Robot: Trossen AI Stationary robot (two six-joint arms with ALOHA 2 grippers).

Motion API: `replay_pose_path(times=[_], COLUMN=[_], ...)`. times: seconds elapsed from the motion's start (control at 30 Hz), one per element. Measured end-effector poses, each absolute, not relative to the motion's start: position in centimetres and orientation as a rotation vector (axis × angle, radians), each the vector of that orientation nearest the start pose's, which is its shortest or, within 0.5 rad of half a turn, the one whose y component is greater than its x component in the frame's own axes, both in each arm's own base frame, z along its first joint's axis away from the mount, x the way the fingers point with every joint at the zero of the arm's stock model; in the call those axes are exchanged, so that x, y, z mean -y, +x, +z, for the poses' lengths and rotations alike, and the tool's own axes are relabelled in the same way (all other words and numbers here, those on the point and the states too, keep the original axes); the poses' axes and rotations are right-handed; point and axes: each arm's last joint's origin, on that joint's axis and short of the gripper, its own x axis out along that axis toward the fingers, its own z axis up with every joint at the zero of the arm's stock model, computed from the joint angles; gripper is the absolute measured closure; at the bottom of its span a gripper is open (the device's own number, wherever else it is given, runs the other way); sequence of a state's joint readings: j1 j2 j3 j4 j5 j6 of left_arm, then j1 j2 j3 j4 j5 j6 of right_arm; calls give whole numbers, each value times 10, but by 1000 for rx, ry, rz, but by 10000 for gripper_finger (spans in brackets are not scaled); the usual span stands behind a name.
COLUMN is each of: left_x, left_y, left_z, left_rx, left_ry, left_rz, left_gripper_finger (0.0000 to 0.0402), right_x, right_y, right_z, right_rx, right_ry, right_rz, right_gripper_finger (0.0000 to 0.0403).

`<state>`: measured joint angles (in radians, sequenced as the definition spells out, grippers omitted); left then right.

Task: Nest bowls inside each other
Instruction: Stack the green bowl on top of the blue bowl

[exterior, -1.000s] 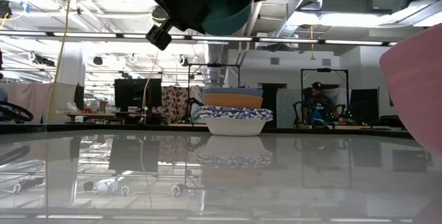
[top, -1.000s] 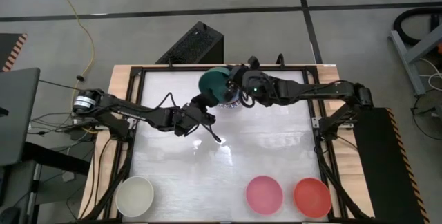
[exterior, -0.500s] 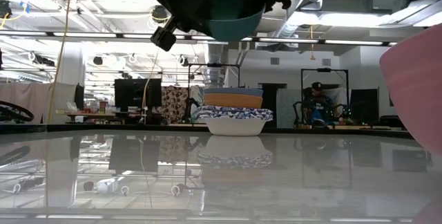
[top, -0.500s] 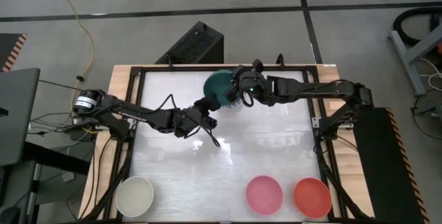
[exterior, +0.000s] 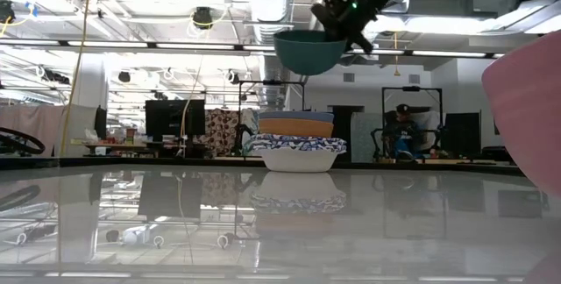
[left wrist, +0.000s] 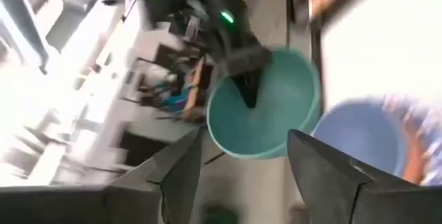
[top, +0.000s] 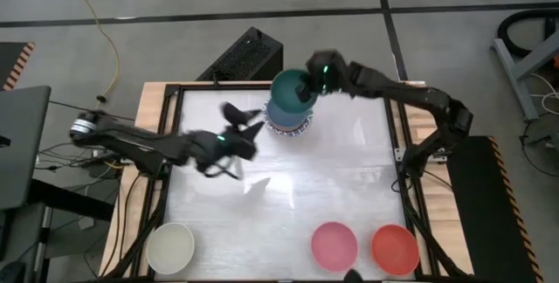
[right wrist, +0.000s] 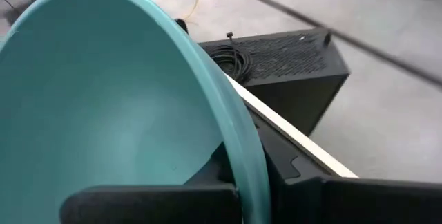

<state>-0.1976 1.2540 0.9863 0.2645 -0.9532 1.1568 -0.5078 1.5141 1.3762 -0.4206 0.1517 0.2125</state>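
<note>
A teal bowl [top: 289, 89] hangs mouth up in the air over the far middle of the table, with my right gripper [top: 308, 83] shut on it. Just below it, a stack of nested bowls [exterior: 296, 146] rests on the table, a blue bowl [top: 286, 114] on top and a white, blue-patterned one at the base. My left gripper [top: 244, 117] stands open to the left of the stack, touching nothing. The left wrist view looks between its spread fingers [left wrist: 181, 172] at the teal bowl [left wrist: 269, 110]. My right gripper holds the teal bowl by its rim [right wrist: 253, 151], on the side toward the table's far right. One finger is inside the bowl and one outside. The fingers come from the right, slanting down. The bowl is lifted clear, mouth up, above the stack.
Three single bowls sit along the near edge: a cream one [top: 170, 246] at the left, a pink one [top: 334, 245] and a red one [top: 395, 248] at the right. The glossy middle of the table lies between them and the stack.
The teal bowl has passed from my left gripper to my right. My right gripper has shut on its rim and carried it a little toward the far right, over the stack. My left gripper has opened, let go, rolled, and drawn back up and toward the table's left.
</note>
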Motion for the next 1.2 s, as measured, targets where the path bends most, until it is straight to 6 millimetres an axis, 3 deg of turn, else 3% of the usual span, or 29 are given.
replay_pose_path(times=[0.1,0.2,0.3,0.43,0.63,0.73,1.13,1.2], left_x=[23,9,-1,-5,-6,-7,-8,-8], left_y=[231,186,153,127,109,105,103,103], left_z=[376,395,398,393,380,377,369,368], left_rx=[-238,-82,0,43,75,73,3,-6], left_ry=[824,529,352,267,182,177,159,160], left_rz=[569,431,350,337,344,369,386,385], left_gripper_finger=[194,194,194,193,193,193,193,193], right_x=[189,198,196,195,205,211,224,224], right_y=[283,275,275,281,306,315,321,320], right_z=[337,331,325,318,291,289,257,254], right_rx=[-491,-513,-539,-560,-567,-568,-693,-714], right_ry=[386,449,491,524,595,596,676,684], right_rz=[-682,-662,-610,-571,-497,-497,-526,-530], right_gripper_finger=[371,371,371,371,371,371,371,356])
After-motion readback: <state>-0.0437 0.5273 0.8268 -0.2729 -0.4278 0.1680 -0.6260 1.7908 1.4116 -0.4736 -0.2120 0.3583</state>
